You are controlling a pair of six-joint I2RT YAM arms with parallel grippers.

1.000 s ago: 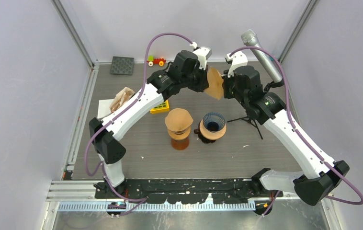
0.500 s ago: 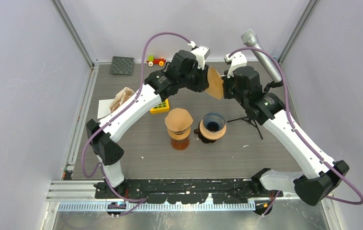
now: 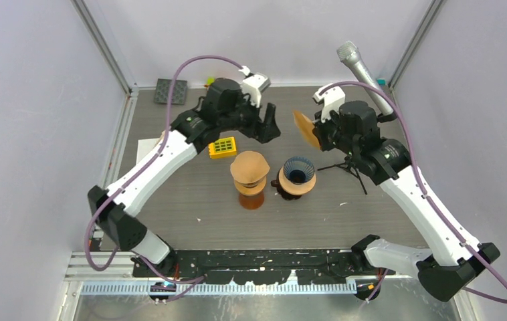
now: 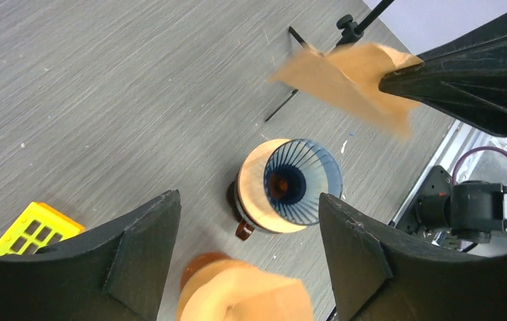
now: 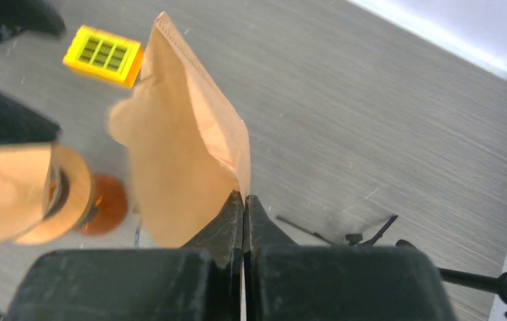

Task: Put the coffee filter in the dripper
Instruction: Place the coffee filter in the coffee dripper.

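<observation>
While the filter hangs in the air, the dripper holds nothing yet. Over the grey desk point(image 3: 170, 200) the left tool point(image 3: 269, 126) hovers with its jaws spread and nothing between them, off to the left of the filter and apart from it. The right tool point(image 5: 243, 200) is pressed together on one edge of the filter point(image 5: 184, 154), which hangs partly opened above the desk, behind the dripper point(image 3: 297, 170) and clear of it. The dripper stands upright mid-desk, its ribbed blue mouth facing up, with a tan pile point(image 3: 249, 166) just beside it on its left.

The step in hand looks like carrying the filter over and lowering it in. It would go best with the pointed end turned down and centred over the mouth before descending. The paper is limp and only partly open, so it may lie across the rim rather than seat. The free left tool could nudge it open or steady the dripper. Letting go should wait until the tip sits deep inside, and the approach should stay away from the pile.
</observation>
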